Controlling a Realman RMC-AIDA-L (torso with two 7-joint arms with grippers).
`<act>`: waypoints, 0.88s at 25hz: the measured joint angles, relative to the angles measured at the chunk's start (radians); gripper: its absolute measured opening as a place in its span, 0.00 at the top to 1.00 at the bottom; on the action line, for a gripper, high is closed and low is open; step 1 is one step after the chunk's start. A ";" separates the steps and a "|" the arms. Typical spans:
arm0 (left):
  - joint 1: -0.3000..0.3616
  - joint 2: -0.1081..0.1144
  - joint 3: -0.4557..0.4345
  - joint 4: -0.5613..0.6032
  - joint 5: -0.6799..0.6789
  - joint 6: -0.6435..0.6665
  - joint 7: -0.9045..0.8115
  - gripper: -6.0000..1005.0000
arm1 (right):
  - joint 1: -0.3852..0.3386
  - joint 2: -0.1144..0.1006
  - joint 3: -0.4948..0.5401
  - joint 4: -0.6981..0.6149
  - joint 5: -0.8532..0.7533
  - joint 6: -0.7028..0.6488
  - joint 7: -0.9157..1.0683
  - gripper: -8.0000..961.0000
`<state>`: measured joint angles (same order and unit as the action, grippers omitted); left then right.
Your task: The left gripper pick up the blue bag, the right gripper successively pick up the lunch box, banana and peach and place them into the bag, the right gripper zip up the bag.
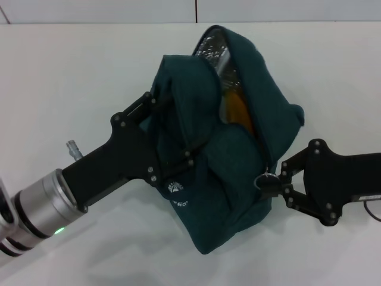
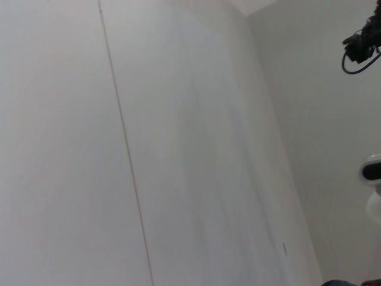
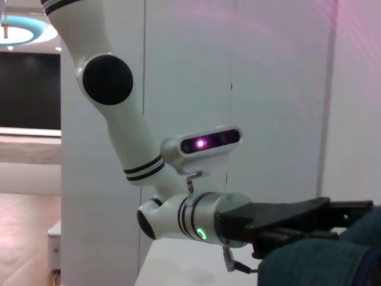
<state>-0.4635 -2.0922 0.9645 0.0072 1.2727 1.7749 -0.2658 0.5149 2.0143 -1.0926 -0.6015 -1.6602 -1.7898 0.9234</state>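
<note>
The blue bag (image 1: 238, 167) rests on the white table (image 1: 71, 77), slumped on its side, and it also shows in the right wrist view (image 3: 321, 262). My left gripper (image 1: 172, 131) is opening around a fold of its fabric on the left side. My right gripper (image 1: 269, 182) is shut on the zipper pull (image 1: 264, 178) at the bag's right side. The zipper is partly open at the top, showing silver lining (image 1: 214, 47) and something orange-yellow (image 1: 235, 107) inside. I cannot tell the lunch box, banana and peach apart; they are hidden in the bag.
White wall panels stand behind the table. The right wrist view looks across at my left arm (image 3: 119, 119) and its black gripper (image 3: 297, 220). The left wrist view shows mostly wall, with a dark cable (image 2: 360, 50) and parts of my right arm at the right edge.
</note>
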 joint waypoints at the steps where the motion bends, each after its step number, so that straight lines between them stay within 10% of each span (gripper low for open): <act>1: -0.001 0.000 -0.002 0.000 -0.001 -0.004 -0.007 0.27 | 0.000 -0.001 -0.001 -0.007 -0.002 0.000 0.000 0.94; 7: 0.003 0.001 -0.006 0.068 -0.012 -0.012 -0.211 0.11 | -0.003 -0.015 -0.006 -0.070 -0.023 -0.017 0.010 0.94; 22: 0.111 0.002 -0.017 0.194 -0.076 -0.014 -0.494 0.11 | 0.000 -0.025 -0.007 -0.122 -0.047 -0.063 0.005 0.94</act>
<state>-0.3522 -2.0903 0.9473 0.2014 1.1964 1.7605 -0.7597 0.5149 1.9889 -1.1000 -0.7238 -1.7074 -1.8528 0.9281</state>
